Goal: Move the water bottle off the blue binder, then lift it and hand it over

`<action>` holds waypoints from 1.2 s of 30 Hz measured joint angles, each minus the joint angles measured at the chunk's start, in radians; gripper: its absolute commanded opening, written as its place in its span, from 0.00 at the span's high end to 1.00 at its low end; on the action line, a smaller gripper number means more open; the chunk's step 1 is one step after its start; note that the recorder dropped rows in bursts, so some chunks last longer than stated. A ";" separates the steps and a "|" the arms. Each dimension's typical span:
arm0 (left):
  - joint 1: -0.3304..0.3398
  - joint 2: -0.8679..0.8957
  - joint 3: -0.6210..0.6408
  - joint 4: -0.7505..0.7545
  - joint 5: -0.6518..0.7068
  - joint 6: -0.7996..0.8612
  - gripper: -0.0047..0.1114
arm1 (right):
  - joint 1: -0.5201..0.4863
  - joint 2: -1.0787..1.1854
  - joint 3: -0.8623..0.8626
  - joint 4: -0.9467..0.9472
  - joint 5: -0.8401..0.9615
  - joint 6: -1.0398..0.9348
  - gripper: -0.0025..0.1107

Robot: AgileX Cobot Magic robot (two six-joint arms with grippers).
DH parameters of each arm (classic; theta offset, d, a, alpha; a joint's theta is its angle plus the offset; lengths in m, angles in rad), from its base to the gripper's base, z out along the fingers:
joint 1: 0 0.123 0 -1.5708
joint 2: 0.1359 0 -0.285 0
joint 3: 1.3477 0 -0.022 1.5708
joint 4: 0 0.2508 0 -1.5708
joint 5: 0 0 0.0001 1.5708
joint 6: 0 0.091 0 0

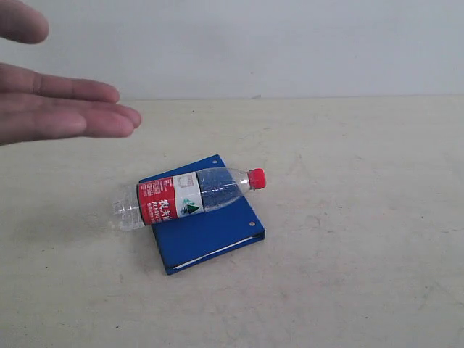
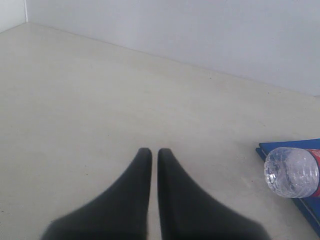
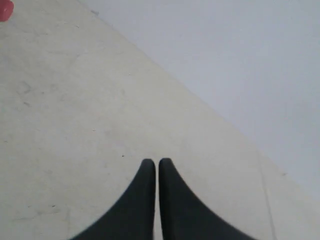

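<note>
The water bottle (image 1: pixel 190 196) lies on its side across the blue binder (image 1: pixel 210 230), red cap (image 1: pixel 257 178) toward the right, its clear base overhanging the binder's left edge. The binder rests flat on the table, white pages showing along its front edge. Neither gripper appears in the exterior view. In the left wrist view my left gripper (image 2: pixel 154 151) is shut and empty over bare table, well apart from the bottle's base (image 2: pixel 291 171) and a binder corner (image 2: pixel 272 147). My right gripper (image 3: pixel 157 161) is shut and empty; only a sliver of the red cap (image 3: pixel 5 9) shows there.
A person's open hand (image 1: pixel 58 109) reaches in from the upper left of the exterior view, palm up above the table. The beige table (image 1: pixel 348 275) ends at a pale wall (image 1: pixel 290 43) behind.
</note>
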 measured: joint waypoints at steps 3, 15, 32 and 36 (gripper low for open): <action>0.000 0.000 0.000 0.000 0.000 0.000 0.92 | 0.000 0.000 0.000 -0.055 -0.070 -0.007 0.98; 0.000 0.000 0.000 0.000 0.000 0.000 0.92 | 0.000 0.000 0.000 0.387 -0.271 0.559 0.98; 0.000 0.000 0.000 0.000 -0.002 0.000 0.92 | 0.385 0.702 -0.627 -0.269 -0.096 0.997 0.97; 0.000 0.000 0.000 0.000 -0.002 0.000 0.92 | 0.507 1.019 -0.673 -0.337 -0.062 0.833 0.75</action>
